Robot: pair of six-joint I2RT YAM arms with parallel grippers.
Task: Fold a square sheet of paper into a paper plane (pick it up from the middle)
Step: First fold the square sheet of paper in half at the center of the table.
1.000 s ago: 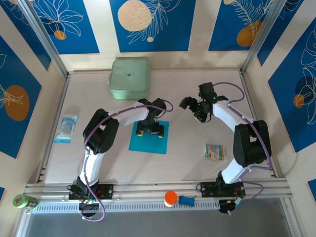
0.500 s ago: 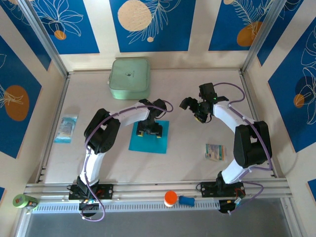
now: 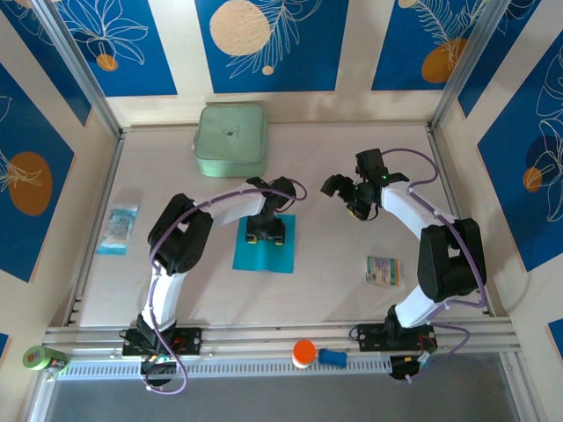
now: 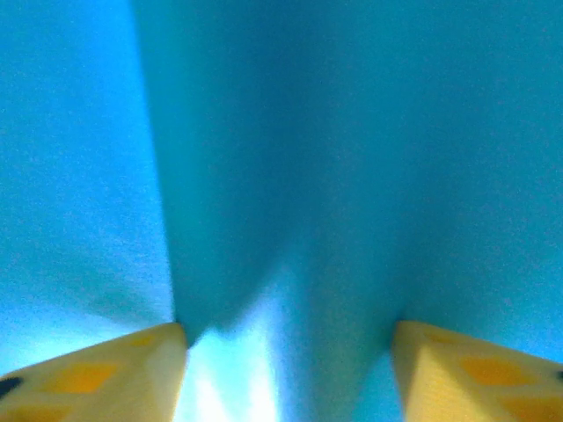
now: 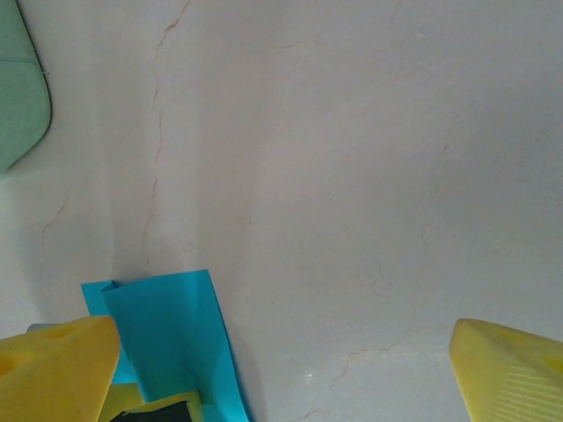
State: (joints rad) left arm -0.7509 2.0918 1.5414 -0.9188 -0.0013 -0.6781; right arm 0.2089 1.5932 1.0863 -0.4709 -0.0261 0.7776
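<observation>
Right now you are at the first step, the pick-up. The sheet (image 3: 264,259) lies on the tabletop (image 3: 334,290) just on the near side of the box (image 3: 230,141), and the left claw (image 3: 267,236) is planted on its middle. That claw is partly spread and not yet pinching. Your overhead view gives the placement but hides the paper under the wrist. The left wrist view shows what matters: a soft ridge of paper raised between the yellow fingers (image 4: 123,369). Next, I judge, the pads must meet on that ridge before any lift, or it slips flat. The right claw (image 3: 345,198), nearer than the box and to its right, hangs wide spread, holding nothing.
</observation>
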